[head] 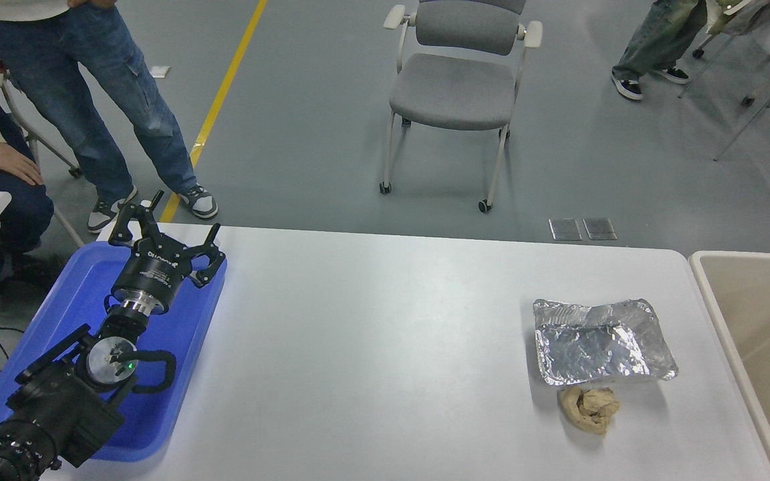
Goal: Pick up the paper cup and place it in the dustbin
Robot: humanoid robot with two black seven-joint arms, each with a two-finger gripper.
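The paper cup is not in view. The dustbin (712, 294), a large beige bin with a pale rounded rim, stands at the table's right end, cut off by the picture's edge. My left gripper (170, 226) is parked over the blue tray (71, 294) at the lower left, its fingers (124, 224) spread open and empty. My right arm and gripper are out of view.
A crinkled silver foil tray (602, 342) lies at the table's right, with a crumpled tan paper wad (589, 409) just in front of it. A grey chair (458, 87) stands beyond the table. People stand and sit at the far left; another walks at the top right.
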